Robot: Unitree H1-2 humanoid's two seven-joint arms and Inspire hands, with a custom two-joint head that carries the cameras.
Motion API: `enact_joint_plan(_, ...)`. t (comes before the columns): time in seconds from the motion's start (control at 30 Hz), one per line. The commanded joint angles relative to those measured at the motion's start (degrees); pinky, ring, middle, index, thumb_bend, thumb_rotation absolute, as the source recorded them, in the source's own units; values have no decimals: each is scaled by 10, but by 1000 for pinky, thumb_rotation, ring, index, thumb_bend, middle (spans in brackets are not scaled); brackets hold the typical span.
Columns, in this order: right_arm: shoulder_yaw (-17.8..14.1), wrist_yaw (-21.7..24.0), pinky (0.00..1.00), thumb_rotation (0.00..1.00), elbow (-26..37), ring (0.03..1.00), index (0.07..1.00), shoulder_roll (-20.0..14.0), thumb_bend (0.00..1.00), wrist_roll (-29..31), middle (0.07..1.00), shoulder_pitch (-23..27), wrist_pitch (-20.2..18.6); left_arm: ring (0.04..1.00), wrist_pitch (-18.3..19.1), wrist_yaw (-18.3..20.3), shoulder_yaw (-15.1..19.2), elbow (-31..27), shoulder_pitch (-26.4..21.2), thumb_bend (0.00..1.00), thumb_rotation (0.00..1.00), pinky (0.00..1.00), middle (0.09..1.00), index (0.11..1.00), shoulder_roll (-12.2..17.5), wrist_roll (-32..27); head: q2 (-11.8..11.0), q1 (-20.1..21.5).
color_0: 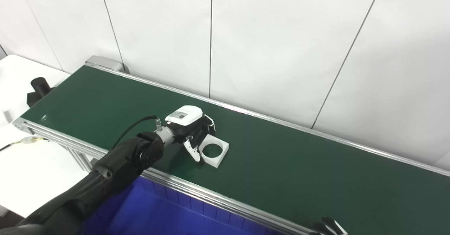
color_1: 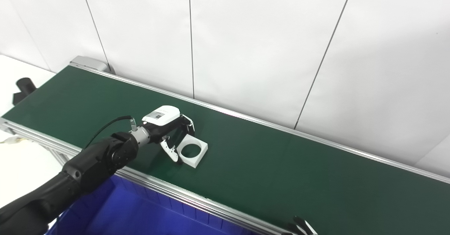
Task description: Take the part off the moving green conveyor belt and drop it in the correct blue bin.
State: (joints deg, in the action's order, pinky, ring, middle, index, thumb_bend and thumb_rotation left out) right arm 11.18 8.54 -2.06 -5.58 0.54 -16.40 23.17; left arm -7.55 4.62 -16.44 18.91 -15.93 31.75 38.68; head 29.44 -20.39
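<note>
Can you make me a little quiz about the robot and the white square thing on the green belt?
1. True or false: the white square part has a round hole through its middle.
2. Which hand is at the part: the left hand or the right hand?
3. What colour is the bin below the near edge of the conveyor belt?

Key
1. True.
2. The left hand. Its fingers reach around the part's left side, and the part lies flat on the belt. Only the fingertips of the right hand show at the bottom edge.
3. Blue.
</note>
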Motion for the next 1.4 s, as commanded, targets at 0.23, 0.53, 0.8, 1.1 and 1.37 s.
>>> enact_joint_plan(0.23,-1,5,594,707,14,686,826,3,778,5,759,1,32,680,-2,2,5,-25,12,513,0,754,549,452,15,-1,0,3)
enact_joint_plan(0.53,-1,5,592,714,15,684,828,2,784,3,762,2,32,590,9,24,47,-126,40,520,0,688,509,477,27,-22,1,3)
enact_joint_plan(0.8,-1,5,589,710,16,681,823,2,779,5,758,0,32,613,20,51,103,-225,61,521,0,751,514,468,41,-46,3,4)
enact_joint_plan(1.1,-1,4,583,698,22,674,818,2,771,3,749,-3,28,600,52,87,145,-317,83,521,0,730,515,467,48,-53,6,5)
enact_joint_plan(1.37,-2,3,582,709,26,679,821,1,767,0,753,-4,29,553,75,126,175,-398,117,525,0,651,485,485,55,-66,17,4)
